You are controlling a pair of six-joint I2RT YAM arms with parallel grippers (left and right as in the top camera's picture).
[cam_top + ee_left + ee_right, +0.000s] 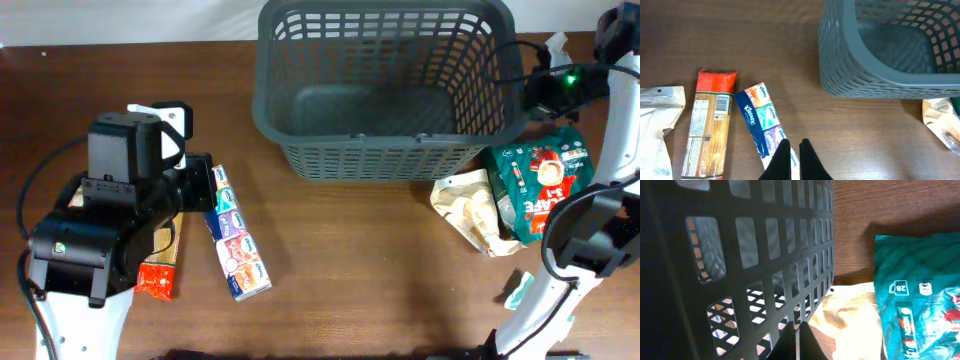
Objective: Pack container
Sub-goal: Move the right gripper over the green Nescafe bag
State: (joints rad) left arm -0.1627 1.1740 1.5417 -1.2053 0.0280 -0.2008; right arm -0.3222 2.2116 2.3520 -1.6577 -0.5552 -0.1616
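The dark grey slotted basket (380, 160) stands at the back centre and is empty. It also shows in the left wrist view (865, 75) and the right wrist view (755, 255). My left gripper (205, 186) is shut and empty, its fingertips (795, 149) well above a long blue Kleenex tissue pack (237, 242) (757, 117). A red-and-orange packet (160, 268) (710, 125) lies left of that pack. My right gripper (532, 92) is shut and empty, its fingertips (796, 330) close beside the basket's right wall. A teal coffee bag (545, 180) (920, 290) and a cream pouch (468, 208) (855, 315) lie right of the basket.
A whitish pouch (655, 130) lies at the far left, mostly under my left arm in the overhead view. A small teal-and-white packet (520, 290) lies by the right arm's base. Bare brown table (380, 280) stretches in front of the basket.
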